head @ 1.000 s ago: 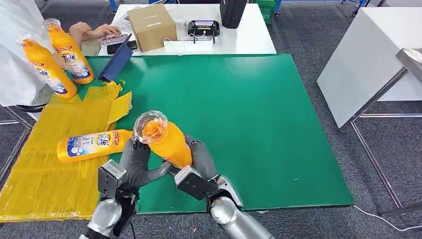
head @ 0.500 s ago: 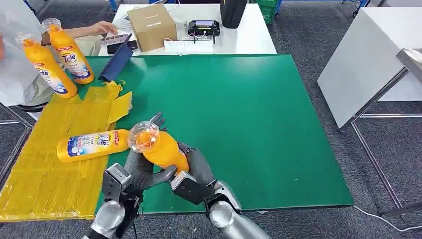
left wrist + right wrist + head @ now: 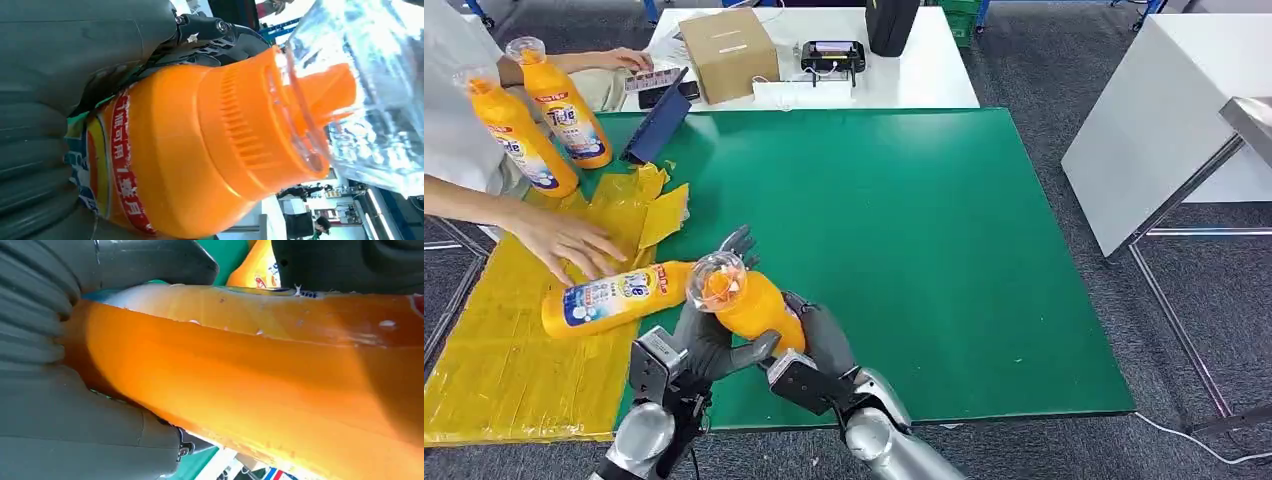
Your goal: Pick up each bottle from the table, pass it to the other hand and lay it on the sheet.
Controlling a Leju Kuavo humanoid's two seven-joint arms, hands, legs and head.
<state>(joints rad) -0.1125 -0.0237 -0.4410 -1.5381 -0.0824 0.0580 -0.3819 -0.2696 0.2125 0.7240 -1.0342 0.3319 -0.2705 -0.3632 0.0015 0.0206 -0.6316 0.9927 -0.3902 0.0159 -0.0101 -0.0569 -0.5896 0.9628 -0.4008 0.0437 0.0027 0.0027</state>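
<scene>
Not much you can actually read here, tbh. The clearest one is the upright orange bottle (image 3: 562,104) at the far left of the counter: its blue-and-red label looks like the "Tide" logo. The bottle next to it (image 3: 516,132) has the same kind of label, and it's facing you too. On the held bottle (image 3: 165,160) you get a red band with white Chinese characters, some clear enough to make out. The lying bottle (image 3: 619,297) has print too small to read.
</scene>
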